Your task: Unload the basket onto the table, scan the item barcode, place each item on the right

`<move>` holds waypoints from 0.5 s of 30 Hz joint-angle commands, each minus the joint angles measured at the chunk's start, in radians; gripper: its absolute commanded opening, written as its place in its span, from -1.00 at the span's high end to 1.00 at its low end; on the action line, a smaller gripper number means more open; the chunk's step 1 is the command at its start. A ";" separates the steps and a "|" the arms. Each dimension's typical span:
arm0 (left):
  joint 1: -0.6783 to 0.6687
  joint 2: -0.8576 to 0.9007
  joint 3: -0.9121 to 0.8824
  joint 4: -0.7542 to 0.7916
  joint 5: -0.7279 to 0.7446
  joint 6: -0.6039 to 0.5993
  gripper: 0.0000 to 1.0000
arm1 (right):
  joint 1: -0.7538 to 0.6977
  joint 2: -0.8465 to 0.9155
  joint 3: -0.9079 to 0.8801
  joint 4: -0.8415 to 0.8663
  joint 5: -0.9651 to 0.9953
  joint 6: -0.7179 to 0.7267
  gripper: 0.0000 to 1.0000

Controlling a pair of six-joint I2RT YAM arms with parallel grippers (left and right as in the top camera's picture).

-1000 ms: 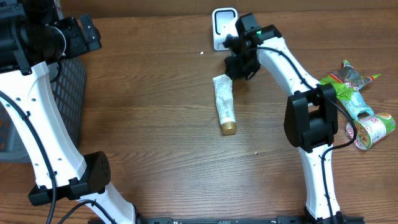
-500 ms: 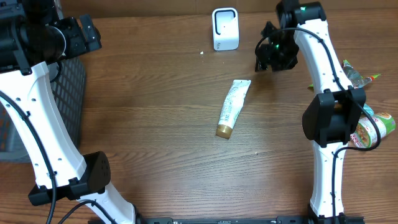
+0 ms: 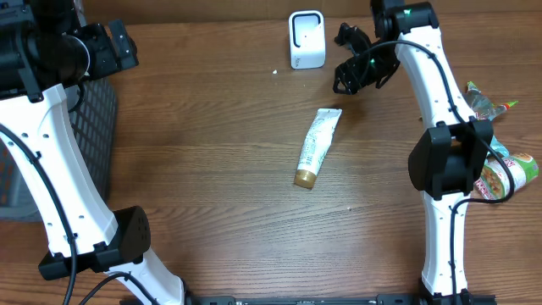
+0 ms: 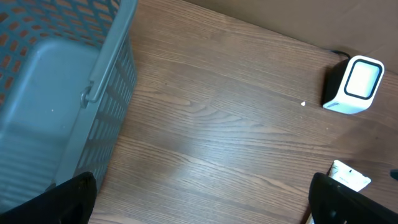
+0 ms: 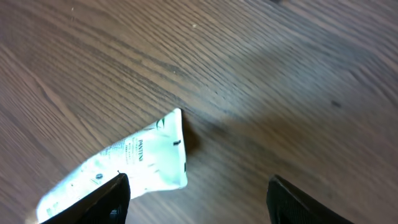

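Item: tube, white with green print, flat crimped tail and gold cap. It is lying flat on the table near the middle, cap pointing toward the robot, well apart from the scanner.

Scanner: small white box with rounded corners and a glossy dark-framed window, standing upright at the far edge.

Right gripper: hovering just beside the scanner, jaws standing apart and carrying nothing. The wrist view is showing the crimped tail and most of the printed body below the fingertips.

Left gripper: jaws spread wide and empty, hanging over the basket, a grey plastic lattice at the left edge.

Snack packets: crinkled foil, lying at the right edge, apart from the work.

Handling note (judgement): the tube is probably waiting to be picked up and presented. A pinch across the soft, flat body is looking safest; the glossy skin may be slipping and the crimp may be folding. Fingers should be staying off the barcode, whose place is not showing in any view. The printed face should be turning square to the window.
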 commanded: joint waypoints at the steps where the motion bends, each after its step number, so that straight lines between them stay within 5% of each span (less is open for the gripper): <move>1: 0.002 0.000 0.000 0.002 -0.011 -0.014 -0.99 | 0.004 0.035 -0.044 0.015 -0.074 -0.089 -0.40; 15: 0.002 0.000 0.000 0.002 -0.011 -0.014 -0.99 | 0.040 0.096 -0.123 0.033 -0.137 -0.016 -0.16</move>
